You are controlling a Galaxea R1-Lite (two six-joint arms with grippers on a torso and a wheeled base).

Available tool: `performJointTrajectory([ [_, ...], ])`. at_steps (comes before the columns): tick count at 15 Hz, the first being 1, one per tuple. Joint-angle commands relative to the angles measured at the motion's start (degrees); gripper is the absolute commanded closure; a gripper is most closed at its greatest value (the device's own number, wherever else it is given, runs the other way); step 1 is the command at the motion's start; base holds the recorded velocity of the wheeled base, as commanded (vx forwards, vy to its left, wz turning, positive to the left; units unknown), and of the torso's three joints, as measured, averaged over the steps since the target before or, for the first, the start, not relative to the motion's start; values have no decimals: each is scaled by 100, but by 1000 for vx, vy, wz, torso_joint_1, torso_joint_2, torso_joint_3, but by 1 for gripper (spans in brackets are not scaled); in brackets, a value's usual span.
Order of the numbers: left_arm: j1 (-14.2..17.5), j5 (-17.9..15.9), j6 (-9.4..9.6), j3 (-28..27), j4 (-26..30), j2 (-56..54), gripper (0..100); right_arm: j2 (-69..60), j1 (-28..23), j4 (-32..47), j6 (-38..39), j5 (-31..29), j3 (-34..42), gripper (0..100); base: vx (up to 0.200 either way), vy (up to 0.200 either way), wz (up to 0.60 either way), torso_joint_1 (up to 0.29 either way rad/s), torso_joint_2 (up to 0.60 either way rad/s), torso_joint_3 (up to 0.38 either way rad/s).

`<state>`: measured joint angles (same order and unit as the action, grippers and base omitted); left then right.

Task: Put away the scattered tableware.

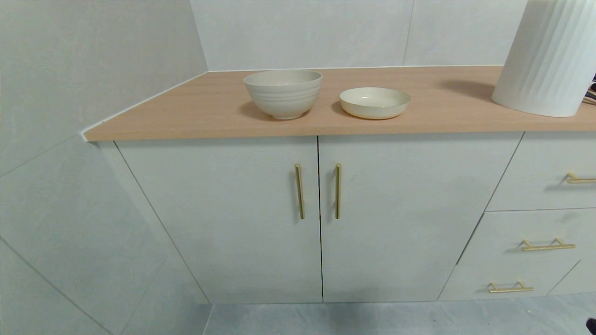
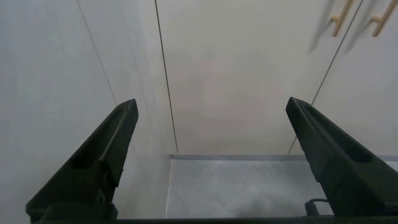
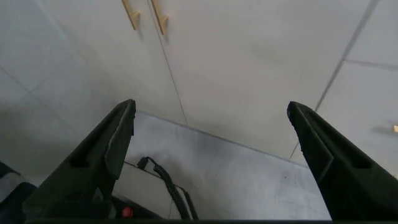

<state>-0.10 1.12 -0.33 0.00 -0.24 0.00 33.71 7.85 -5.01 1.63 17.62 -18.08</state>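
left pincer (image 2: 210, 109): spread wide, holding nothing, low in front of a cabinet door (image 2: 242, 74), floor (image 2: 236, 186) below.
bowl (image 1: 283, 93): deep, ribbed, upright on counter (image 1: 186, 111), near front edge.
dish (image 1: 374, 102): shallow, cream, just right of bowl, not touching.
door handles (image 1: 300, 190): gold bars, side by side below the tableware, doors shut.
ribbed white vessel (image 1: 549, 56): counter's far right, well apart from dish.
right pincer (image 3: 210, 107): spread wide, empty, low before cabinet.

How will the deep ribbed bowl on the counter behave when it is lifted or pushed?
The deep bowl looks rigid, so it should keep its shape. Its base is narrower than its rim, so a push near the rim might tip it. Its smooth wall may be slippery, though the ribs could help.
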Motion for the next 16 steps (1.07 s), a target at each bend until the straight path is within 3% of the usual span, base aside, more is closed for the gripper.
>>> performJointTrajectory([
  [1, 1, 2, -2, 0, -2, 0, 0, 1630, 322, -448, -163, 75, -609, 0, 0, 0, 0, 0, 0, 0],
  [3, 1, 2, -2, 0, 7, 0, 0, 2070, 744, -905, 4, 75, -785, 0, 0, 0, 0, 0, 0, 0],
  [10, 1, 2, -2, 0, -2, 0, 0, 3423, 1623, -1248, 118, 190, -1409, 0, 0, 0, 0, 0, 0, 0],
  [16, 1, 2, -2, 0, -2, 0, 0, 4689, 2361, -1266, 197, 321, -2393, 0, 0, 0, 0, 0, 0, 0],
])
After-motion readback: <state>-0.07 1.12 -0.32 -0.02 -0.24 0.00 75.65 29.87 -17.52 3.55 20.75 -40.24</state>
